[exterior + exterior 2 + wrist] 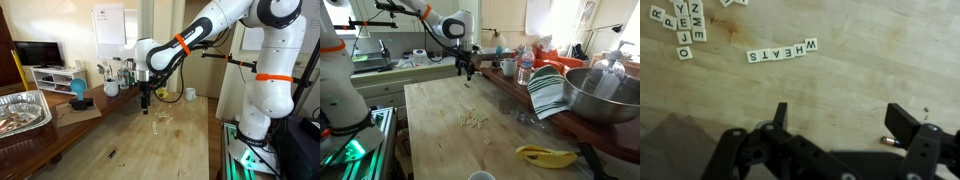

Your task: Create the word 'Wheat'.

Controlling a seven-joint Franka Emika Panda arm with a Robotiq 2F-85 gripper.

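1. We see a pale wooden table (440, 130) filling part of both exterior views, its top scuffed and stained.
2. The white arm (190, 35) with orange bands reaches out over the table from its base at the side.
3. A big metal bowl (610, 95) sits on the cluttered counter beside the table.
4. The gripper (840, 125) hangs above the wood with its two fingers spread wide. Nothing is between them and they touch none of the tiles.
5. A loose heap of letter tiles (685, 25) lies in the upper left corner of the wrist view, the tiles at mixed angles.
6. The row of tiles (783, 52) lies flat on the table just beside that heap, beyond the fingertips. The tiles sit edge to edge in a nearly straight line and, seen upside down in the wrist view, read W-H-E-A-T-S. In an exterior view we can make out only a small pale cluster (472, 120) near the table's middle.
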